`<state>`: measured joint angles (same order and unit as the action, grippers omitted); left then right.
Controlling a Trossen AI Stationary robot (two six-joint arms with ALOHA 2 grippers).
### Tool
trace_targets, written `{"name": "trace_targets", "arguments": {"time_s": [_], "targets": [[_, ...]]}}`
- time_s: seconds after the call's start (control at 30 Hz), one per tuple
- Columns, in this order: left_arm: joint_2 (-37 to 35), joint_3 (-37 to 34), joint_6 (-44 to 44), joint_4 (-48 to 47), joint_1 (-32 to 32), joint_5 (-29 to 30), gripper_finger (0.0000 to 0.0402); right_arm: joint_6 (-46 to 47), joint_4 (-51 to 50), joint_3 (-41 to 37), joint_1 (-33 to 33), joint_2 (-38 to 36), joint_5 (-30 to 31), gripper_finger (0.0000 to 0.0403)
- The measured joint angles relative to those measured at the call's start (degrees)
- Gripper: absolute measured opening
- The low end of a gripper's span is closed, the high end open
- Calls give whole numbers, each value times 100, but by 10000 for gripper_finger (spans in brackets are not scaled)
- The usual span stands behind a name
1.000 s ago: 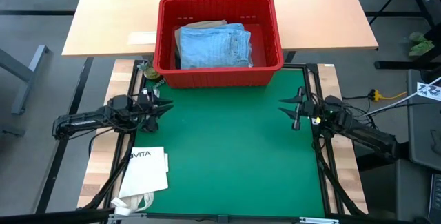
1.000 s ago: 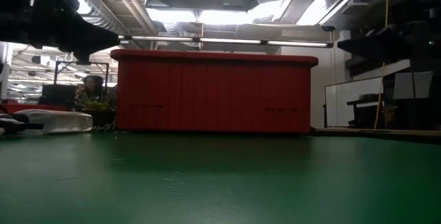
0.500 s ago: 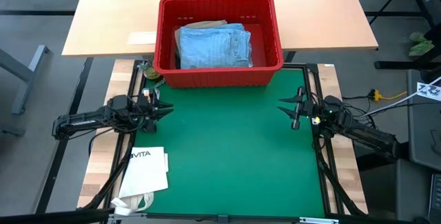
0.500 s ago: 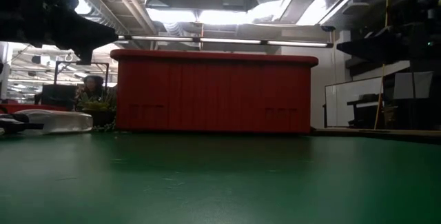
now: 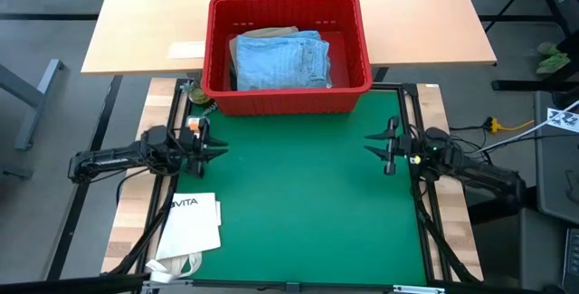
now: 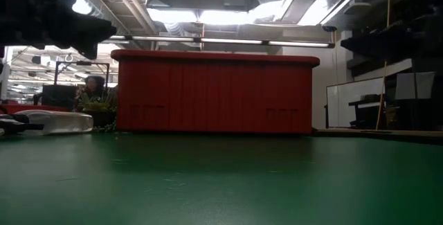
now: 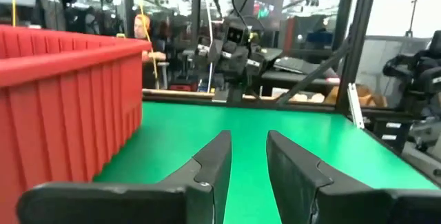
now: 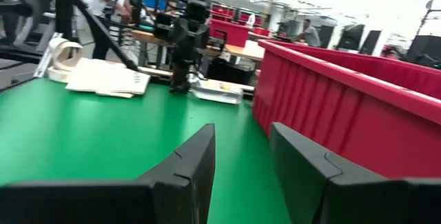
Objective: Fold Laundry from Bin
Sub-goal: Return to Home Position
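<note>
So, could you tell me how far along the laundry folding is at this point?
Not begun yet, it seems. Done: nothing yet that I can see; light blue jeans top the pile inside the red bin, with a khaki garment peeking out behind them. In hand: nothing; the left hand and right hand hover open and empty over the green mat's side edges. Left: taking the clothes out of the bin and folding them.

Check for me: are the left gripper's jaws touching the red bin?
Apart. The high view shows bare green mat between the left gripper and the bin's front wall; the jaws are open and hold nothing.
</note>
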<state>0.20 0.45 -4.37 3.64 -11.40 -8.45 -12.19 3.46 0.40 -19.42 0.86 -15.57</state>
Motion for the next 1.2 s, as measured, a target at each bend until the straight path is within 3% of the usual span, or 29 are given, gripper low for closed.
{"name": "trace_targets", "arguments": {"time_s": [0.47,0.67,0.87,1.2], "targets": [[57,-2,297,-17,20,81,89,-41,-176,0,2244,90,1943,140],[57,-2,344,-17,20,83,89,-279,-119,0,2931,417,2357,140],[57,-2,349,-30,20,86,89,-968,-50,0,3258,878,2797,140],[59,-2,255,-140,17,96,89,-1302,-41,0,3255,1113,2778,140]]}}
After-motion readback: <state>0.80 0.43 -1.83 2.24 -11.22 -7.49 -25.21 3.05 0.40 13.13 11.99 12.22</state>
